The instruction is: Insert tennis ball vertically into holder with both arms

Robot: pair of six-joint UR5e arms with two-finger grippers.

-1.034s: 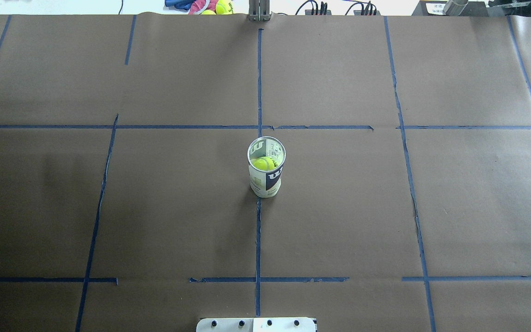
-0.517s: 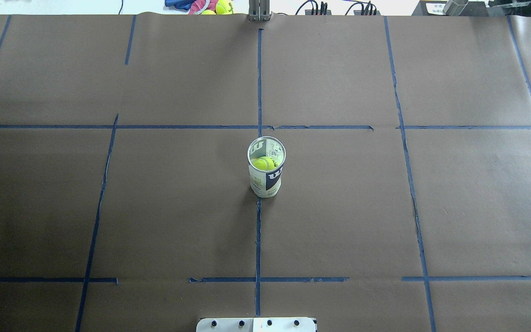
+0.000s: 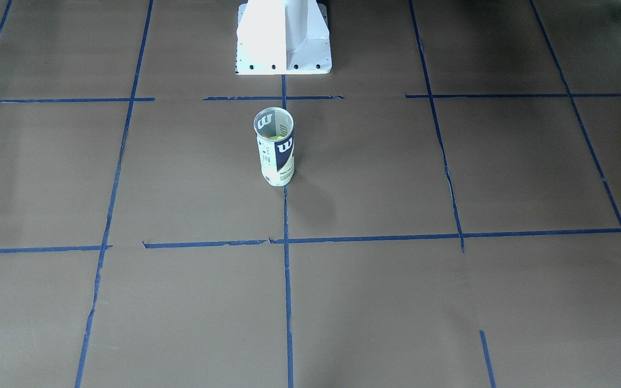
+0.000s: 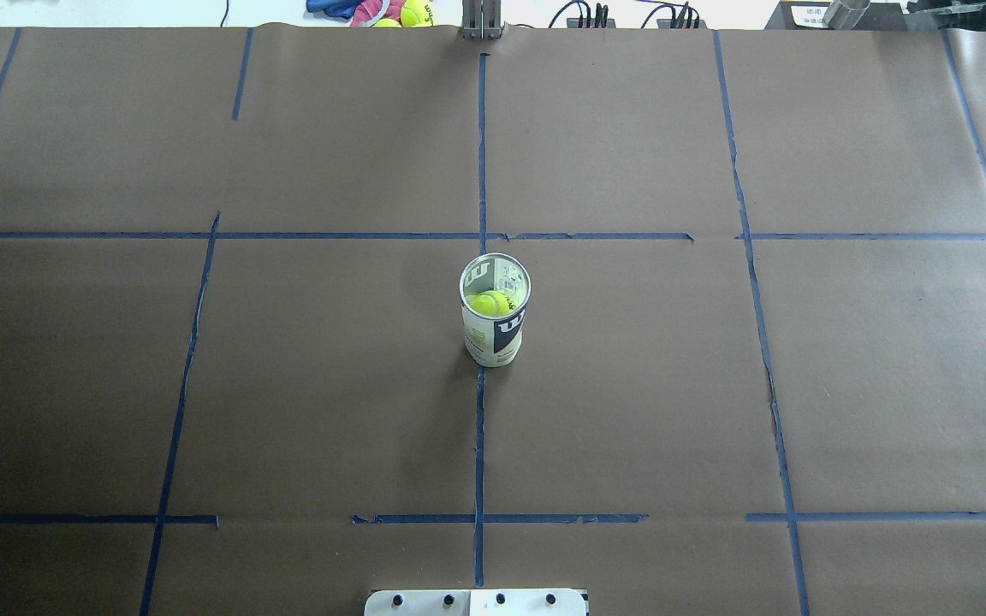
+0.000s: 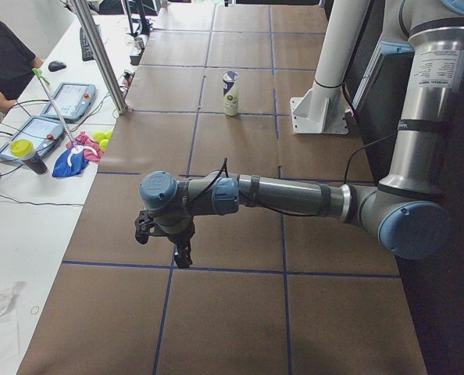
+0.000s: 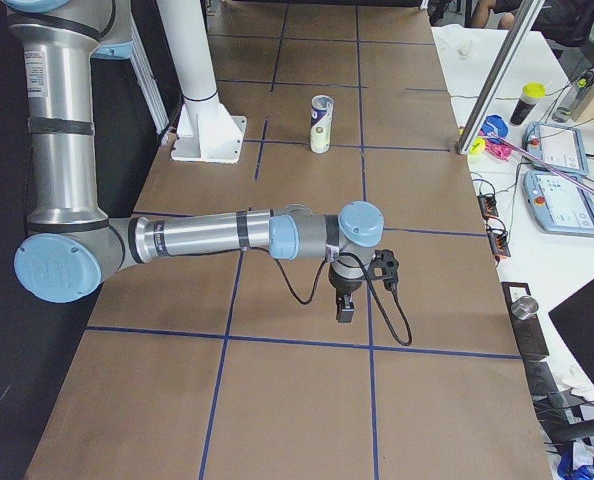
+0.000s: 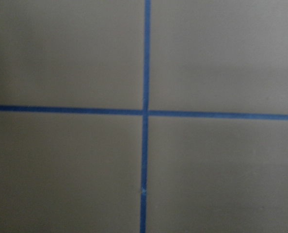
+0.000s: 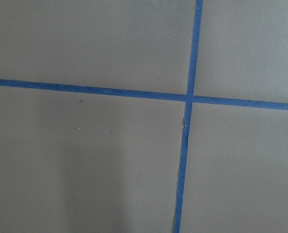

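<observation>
The holder (image 4: 495,329) is stood upright, mouth up, a tennis ball (image 4: 491,303) inside. Whether the left gripper (image 5: 182,256) and right gripper (image 6: 345,310) are open cannot be told.

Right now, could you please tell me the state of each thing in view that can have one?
holder: upright on the table, top open, no lid.
tennis ball: inside the holder, below its rim.
left end effector: pointing down, low over the table, far from the holder, nothing seen in it; open or shut cannot be told.
right end effector: pointing down, low over the table, far from the holder, nothing seen in it; open or shut cannot be told.
</observation>
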